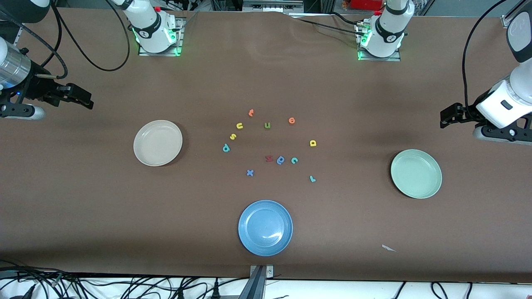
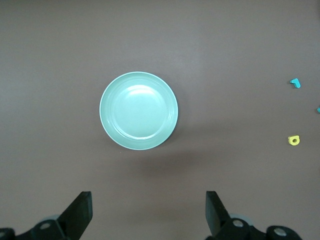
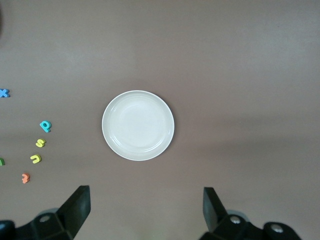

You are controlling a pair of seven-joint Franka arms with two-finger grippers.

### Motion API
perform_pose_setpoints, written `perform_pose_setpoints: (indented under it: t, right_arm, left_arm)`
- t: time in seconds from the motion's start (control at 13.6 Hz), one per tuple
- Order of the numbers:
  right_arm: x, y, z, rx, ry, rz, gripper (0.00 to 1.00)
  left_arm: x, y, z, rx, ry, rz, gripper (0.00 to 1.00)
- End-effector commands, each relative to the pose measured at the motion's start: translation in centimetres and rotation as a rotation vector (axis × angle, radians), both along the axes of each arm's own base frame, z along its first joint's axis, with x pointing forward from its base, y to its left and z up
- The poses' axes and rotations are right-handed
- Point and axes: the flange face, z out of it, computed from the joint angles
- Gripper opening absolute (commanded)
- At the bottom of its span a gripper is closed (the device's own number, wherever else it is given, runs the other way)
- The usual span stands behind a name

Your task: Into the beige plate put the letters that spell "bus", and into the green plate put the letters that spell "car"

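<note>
Letters lie loose between the plates; both grippers, left gripper (image 1: 445,119) and right gripper (image 1: 85,99), wait with fingers spread, holding nothing. Pinch teal "b" (image 1: 225,148) gently first.

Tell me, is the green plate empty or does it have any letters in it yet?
Empty. The green plate shows only its bare inside in the front and left wrist views; the teal "c" lies on the table.

My table covering (image 1: 266,83) is plain brown. The beige plate (image 1: 158,143) is cream; the green plate (image 1: 416,173) is pale mint; a third plate (image 1: 265,227) is blue. Letter colours: teal "b" (image 1: 225,147), yellow "u" (image 1: 240,125), yellow "s" (image 1: 232,136), teal "c" (image 1: 294,160), yellow "a" (image 1: 313,143), teal "r" (image 1: 312,178), olive-green "u" (image 1: 267,125). My gripper fingers (image 2: 80,212) are black.
</note>
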Motion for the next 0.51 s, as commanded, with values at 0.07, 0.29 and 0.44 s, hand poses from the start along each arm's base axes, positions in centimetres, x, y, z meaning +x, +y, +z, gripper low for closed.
perform_pose_setpoints:
  t: [0.07,0.29,0.44]
  right_arm:
    - [0.37,-0.18,0.61,0.002,-0.004,-0.004,1.00]
    - [0.38,-0.35,0.61,0.002,-0.004,-0.003,1.00]
    - [0.38,-0.35,0.61,0.002,-0.004,-0.005,1.00]
  left_arm:
    - [0.11,0.06,0.51,0.008,-0.006,-0.022,1.00]
    - [0.10,0.06,0.43,0.008,-0.005,-0.022,1.00]
    - [0.11,0.06,0.51,0.008,-0.006,-0.022,1.00]
